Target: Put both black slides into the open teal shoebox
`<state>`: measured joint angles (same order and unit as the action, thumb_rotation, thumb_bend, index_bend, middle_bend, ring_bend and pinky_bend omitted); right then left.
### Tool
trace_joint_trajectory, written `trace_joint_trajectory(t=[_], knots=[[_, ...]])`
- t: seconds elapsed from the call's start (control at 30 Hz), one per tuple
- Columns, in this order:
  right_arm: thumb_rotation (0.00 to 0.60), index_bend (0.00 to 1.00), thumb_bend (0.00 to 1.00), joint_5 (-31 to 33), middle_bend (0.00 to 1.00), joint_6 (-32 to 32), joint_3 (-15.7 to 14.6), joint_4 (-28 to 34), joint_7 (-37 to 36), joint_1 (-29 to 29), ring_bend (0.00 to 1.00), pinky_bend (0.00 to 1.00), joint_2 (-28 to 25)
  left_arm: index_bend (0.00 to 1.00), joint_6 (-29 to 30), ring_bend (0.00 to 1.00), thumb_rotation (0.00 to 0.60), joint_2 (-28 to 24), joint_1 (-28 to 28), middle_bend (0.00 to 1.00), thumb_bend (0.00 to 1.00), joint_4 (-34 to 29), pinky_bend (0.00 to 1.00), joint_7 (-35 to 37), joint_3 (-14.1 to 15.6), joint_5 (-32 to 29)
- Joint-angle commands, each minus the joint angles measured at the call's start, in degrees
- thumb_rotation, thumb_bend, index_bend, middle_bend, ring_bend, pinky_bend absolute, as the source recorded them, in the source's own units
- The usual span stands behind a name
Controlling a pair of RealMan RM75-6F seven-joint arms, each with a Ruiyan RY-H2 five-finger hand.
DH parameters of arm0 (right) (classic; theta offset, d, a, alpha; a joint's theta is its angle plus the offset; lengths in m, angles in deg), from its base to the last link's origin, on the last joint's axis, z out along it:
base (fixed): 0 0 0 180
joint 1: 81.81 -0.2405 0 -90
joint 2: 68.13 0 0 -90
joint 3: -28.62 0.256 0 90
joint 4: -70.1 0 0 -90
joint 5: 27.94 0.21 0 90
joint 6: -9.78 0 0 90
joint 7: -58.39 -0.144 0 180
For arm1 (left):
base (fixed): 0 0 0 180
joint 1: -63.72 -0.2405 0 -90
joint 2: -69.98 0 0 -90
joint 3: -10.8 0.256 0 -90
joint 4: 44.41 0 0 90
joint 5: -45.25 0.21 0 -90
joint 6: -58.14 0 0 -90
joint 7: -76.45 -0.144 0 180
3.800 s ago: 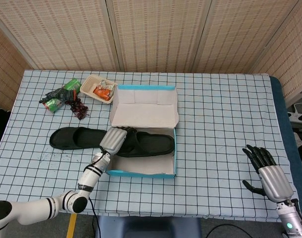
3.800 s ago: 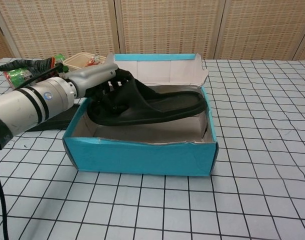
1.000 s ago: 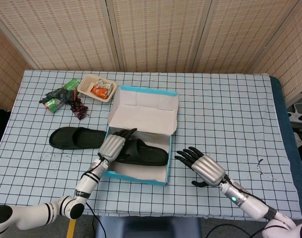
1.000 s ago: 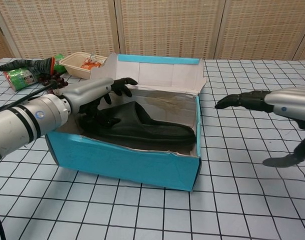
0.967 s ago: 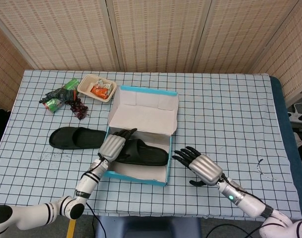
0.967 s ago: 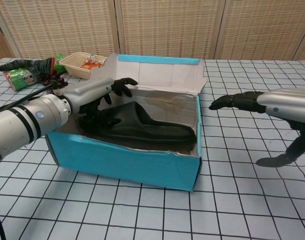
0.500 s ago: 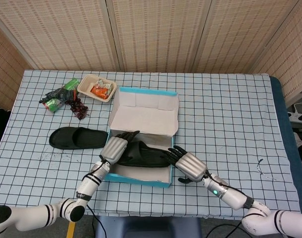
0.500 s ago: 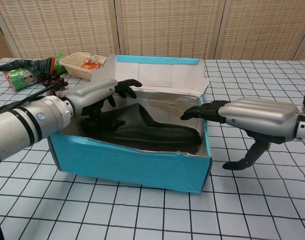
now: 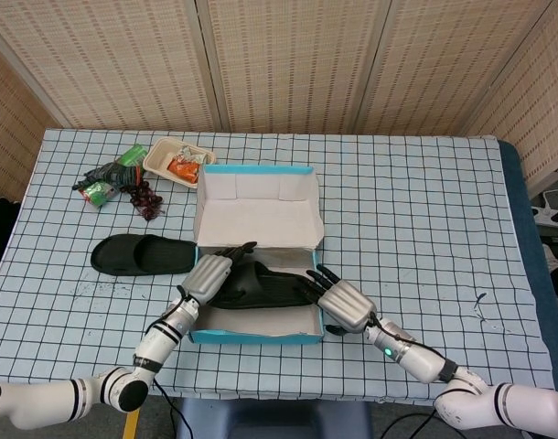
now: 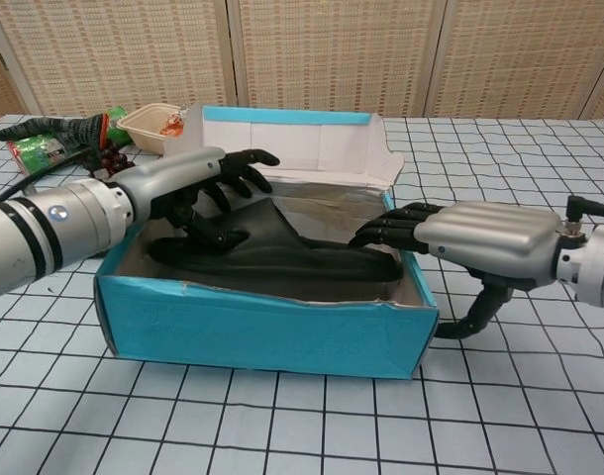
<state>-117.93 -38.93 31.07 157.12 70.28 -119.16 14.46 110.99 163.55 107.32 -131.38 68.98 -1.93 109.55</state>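
Staged robot data-collection room, not a home: worktop [image 9: 416, 201] under a blue-grid checked cloth, woven bamboo screen panels [image 9: 288, 64] closing off the back, cables dangling at the front edge, props like a takeaway food tray [image 9: 179, 163] parked at one corner.

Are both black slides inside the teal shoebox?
No, one black slide lies in the teal shoebox; the other slide is on the table beside it.

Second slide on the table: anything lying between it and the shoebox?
No. In the head view, only bare checked tablecloth separates the outside slide from the teal shoebox wall.
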Motion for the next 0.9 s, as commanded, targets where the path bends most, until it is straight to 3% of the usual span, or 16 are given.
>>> trace_joint_trajectory(t=[0.03,0.37,0.67,0.9], knots=[[0.6,0.0,0.16,0.88,0.0,-0.14,-0.15,0.82,1.51,-0.08,0.0,0.0,-0.21,0.0,-0.6,0.01,0.6,-0.91,-0.09,0.04,0.45,-0.03,0.27,1.89,-0.23,0.57],[0.6,0.0,0.16,0.96,0.0,-2.25,-0.32,5.19,0.48,-0.16,0.0,0.0,-2.26,0.0,-1.6,0.01,0.6,-1.54,-0.1,0.04,0.45,1.75,0.27,4.82,0.57,1.84],[0.6,0.0,0.18,-0.42,0.0,-4.5,2.28,11.12,0.25,-1.97,0.0,0.0,-7.12,0.0,-1.54,0.01,0.6,-0.72,0.13,0.04,0.45,3.28,0.27,6.13,0.96,3.05],[0.6,0.0,0.26,2.09,0.0,0.71,3.68,13.93,3.92,-5.86,0.0,0.0,-7.87,0.0,-1.53,0.01,0.6,-0.54,0.3,0.04,0.45,3.76,0.27,6.2,0.84,2.78]])
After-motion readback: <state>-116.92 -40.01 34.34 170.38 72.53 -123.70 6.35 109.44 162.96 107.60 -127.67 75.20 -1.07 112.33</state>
